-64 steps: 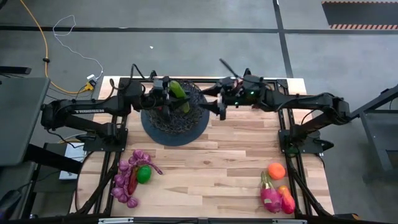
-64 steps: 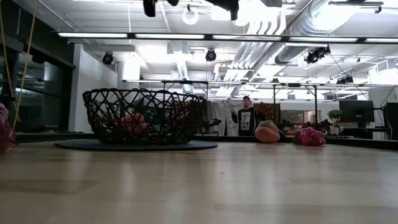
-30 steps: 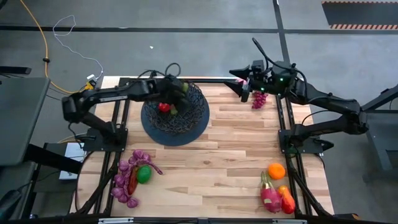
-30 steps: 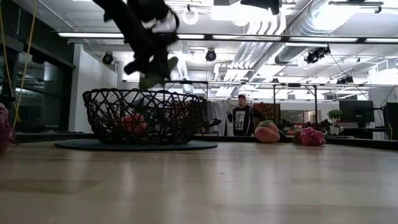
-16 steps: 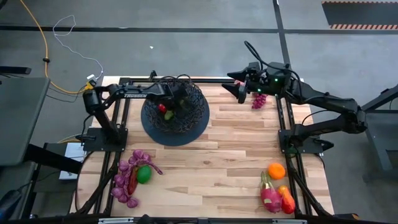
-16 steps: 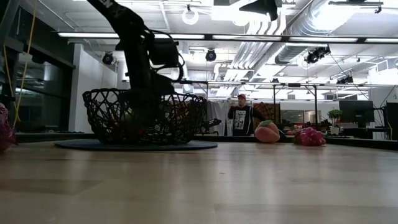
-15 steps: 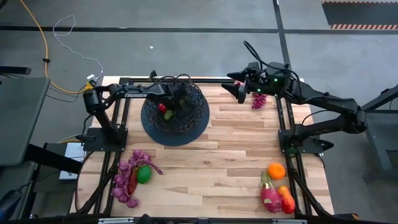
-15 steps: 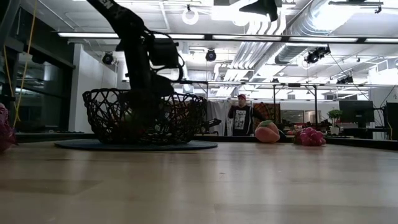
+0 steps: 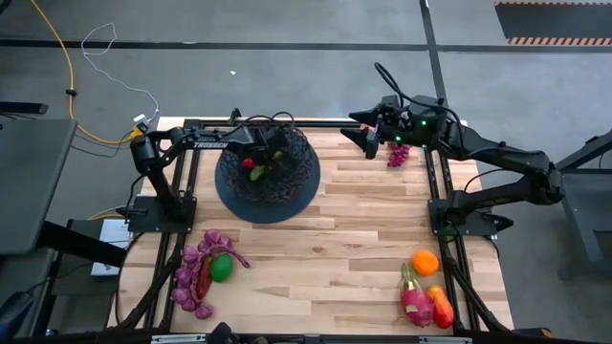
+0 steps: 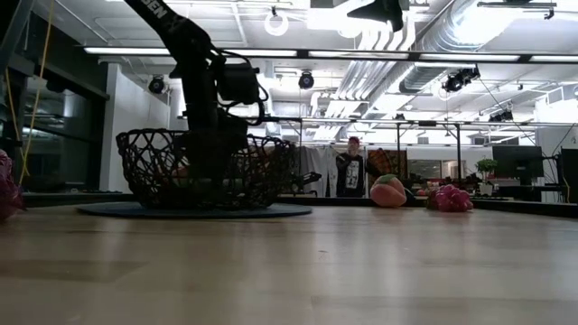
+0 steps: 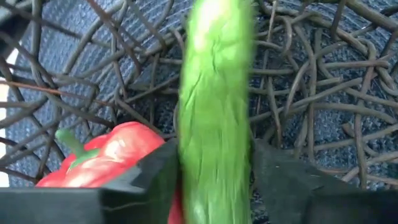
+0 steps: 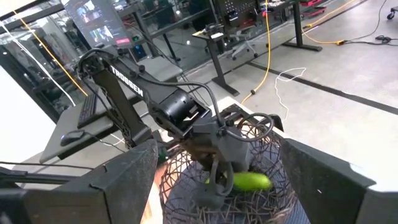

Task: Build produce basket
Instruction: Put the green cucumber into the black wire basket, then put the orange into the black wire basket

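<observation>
The black wire basket (image 9: 268,182) stands on its dark round base at the far left of the table. My left gripper (image 9: 260,158) reaches down inside it (image 10: 212,135) and is opening around a green cucumber (image 11: 214,93). A red pepper (image 11: 106,162) lies on the basket floor beside the cucumber. My right gripper (image 9: 369,141) hovers open above the far edge, right of the basket, with nothing between its fingers (image 12: 217,149). A purple grape bunch (image 9: 397,153) lies on the table just beside it. My left gripper is letting go of the cucumber between its two fingers (image 11: 149,177), one on each long side, near the cucumber's near end (image 11: 214,186). The fingers lie along it, slanting down from above into the basket. The cucumber points ahead of the fingers toward the mesh floor, above the pepper.
Near left corner: purple grapes (image 9: 196,272), a green lime (image 9: 221,268) and a red piece. Near right corner: an orange (image 9: 426,262), a pink fruit (image 9: 416,304) and a red-orange mango (image 9: 441,308). The table's middle is bare wood. A person stands in the room behind (image 10: 352,171).
My left gripper has come down from above the rim into the basket, carrying the cucumber with it. The basket has shifted slightly toward the table's left edge. My right gripper has drawn a little toward the right along the far edge and stays open.
</observation>
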{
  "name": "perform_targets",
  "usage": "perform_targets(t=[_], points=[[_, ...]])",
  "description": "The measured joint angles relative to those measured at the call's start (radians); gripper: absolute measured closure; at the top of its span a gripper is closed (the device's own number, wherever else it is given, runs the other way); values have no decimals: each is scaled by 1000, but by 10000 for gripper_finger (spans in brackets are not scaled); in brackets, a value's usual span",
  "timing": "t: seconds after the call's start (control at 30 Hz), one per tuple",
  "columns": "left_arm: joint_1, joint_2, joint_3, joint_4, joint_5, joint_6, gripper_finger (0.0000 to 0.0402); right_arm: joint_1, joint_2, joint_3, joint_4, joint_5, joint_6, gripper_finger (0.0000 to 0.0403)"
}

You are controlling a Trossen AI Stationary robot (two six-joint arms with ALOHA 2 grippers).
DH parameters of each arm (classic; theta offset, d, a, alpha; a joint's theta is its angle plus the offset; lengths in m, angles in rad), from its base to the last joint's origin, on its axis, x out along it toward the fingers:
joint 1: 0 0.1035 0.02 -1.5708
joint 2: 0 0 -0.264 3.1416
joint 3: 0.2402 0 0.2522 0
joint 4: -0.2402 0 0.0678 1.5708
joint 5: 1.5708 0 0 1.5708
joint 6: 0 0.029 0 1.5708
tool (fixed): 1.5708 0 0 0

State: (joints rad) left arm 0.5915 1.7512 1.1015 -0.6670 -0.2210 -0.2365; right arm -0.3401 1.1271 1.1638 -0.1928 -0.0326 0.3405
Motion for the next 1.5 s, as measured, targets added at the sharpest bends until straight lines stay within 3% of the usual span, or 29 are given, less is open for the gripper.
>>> perform_targets(t=[0.3,0.6,0.8,0.97,1.27,1.37,1.5], points=[[0,-11,0,-3,26,5,140,0,0,0,-2,0,0,73],[4,-117,2,18,97,4,135,0,0,0,-3,0,0,73],[4,-278,2,84,118,-41,135,0,0,0,-3,0,-3,73],[-35,-475,-8,276,190,-73,135,0,0,0,-6,0,-8,73],[-224,-793,-144,857,318,-2,135,0,0,0,-7,1,-35,73],[-285,-859,-215,967,280,-13,135,0,0,0,-7,1,-35,73],[-334,-929,-289,976,172,-28,135,0,0,0,-7,1,-35,73]])
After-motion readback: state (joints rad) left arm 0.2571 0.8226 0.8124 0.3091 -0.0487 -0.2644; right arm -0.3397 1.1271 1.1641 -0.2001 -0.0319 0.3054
